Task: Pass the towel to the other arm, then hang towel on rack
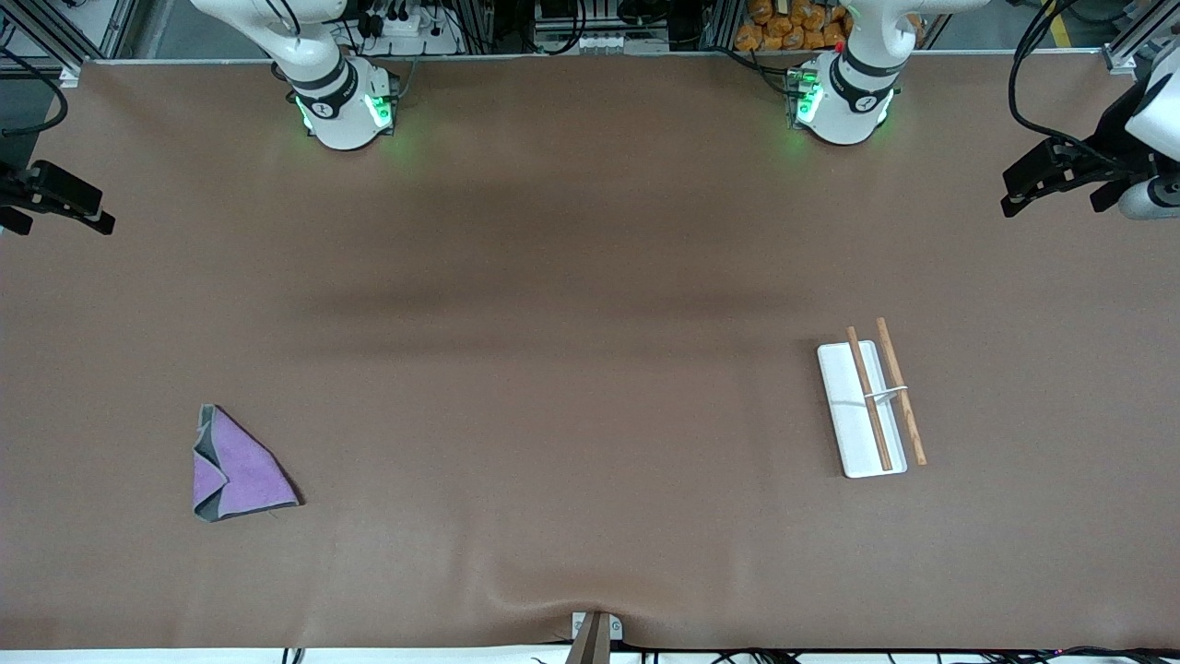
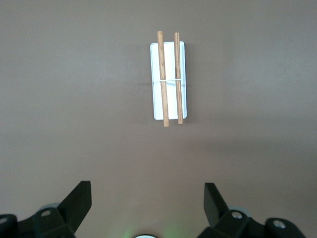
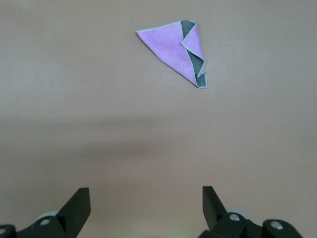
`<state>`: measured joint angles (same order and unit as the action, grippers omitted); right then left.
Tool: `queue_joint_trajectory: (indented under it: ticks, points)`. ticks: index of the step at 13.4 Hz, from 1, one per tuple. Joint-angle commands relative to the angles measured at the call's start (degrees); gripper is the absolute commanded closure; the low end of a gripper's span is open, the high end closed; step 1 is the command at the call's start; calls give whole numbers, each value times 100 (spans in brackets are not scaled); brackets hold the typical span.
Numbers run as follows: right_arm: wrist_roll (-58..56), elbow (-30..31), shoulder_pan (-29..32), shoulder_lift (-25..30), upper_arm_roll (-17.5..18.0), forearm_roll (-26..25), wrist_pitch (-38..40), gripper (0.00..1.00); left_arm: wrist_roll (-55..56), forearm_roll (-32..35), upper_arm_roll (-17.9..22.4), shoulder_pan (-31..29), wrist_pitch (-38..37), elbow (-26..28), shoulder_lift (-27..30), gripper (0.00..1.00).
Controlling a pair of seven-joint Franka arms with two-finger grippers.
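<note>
Towel [image 1: 236, 466] lies folded into a rough triangle, flat on the brown table [image 1: 572, 415] toward the right arm's end, purple side up w/ grey underside showing along one folded edge. Rack [image 1: 869, 403] sits well apart from it toward the left arm's end, white base down, both wooden rods bare. Both arms wait raised at the table's ends: left gripper [image 2: 147, 201] up above the rack's end, fingers spread wide & holding nothing; right gripper [image 3: 146, 203] over bare table, same, w/ the towel in its wrist view.
</note>
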<state>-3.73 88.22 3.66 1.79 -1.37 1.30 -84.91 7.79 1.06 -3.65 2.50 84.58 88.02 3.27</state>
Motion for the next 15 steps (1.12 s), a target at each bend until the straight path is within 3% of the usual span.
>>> queue_joint_trajectory:
  ticks: [1, 9, 15]
  points:
    - [66, 46, 100, 93, 66, -86, -8, 0, -85, 25, 153, 285, -108, 30, 104, 0]
    - [48, 55, 126, -39, 66, -77, -131, 0, -173, 17, 189, 242, -90, 4, 8, 0]
    - [-451, 55, 118, -539, 66, -77, -613, 0, -182, 8, 189, 224, -90, 66, -54, 0]
